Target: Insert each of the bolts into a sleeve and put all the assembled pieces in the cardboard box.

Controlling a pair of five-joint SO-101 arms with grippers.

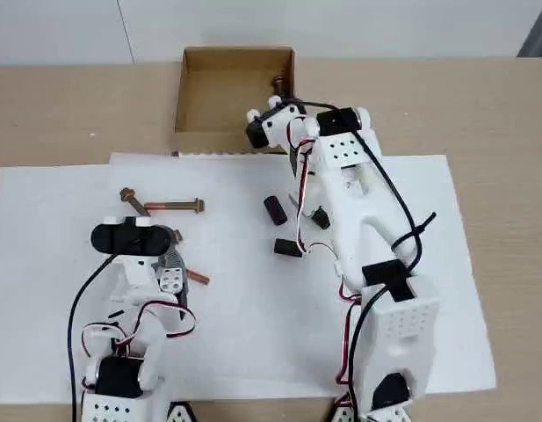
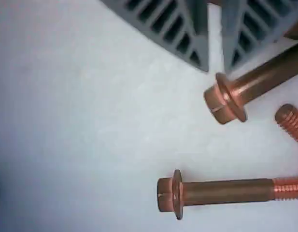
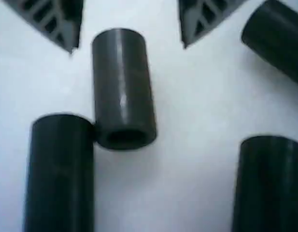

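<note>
Right wrist view — right gripper (image 3: 127, 47) gapes wide around a sleeve (image 3: 122, 87); closing could shove the touching second sleeve (image 3: 59, 169) askew.

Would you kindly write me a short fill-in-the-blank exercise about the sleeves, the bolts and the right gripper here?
1. The right gripper is ____ above a sleeve.
2. The right wrist view shows ____ sleeves.
3. On the white paper, the bolts lie on the ____ arm's side.
Missing words: open; four; left.
</note>
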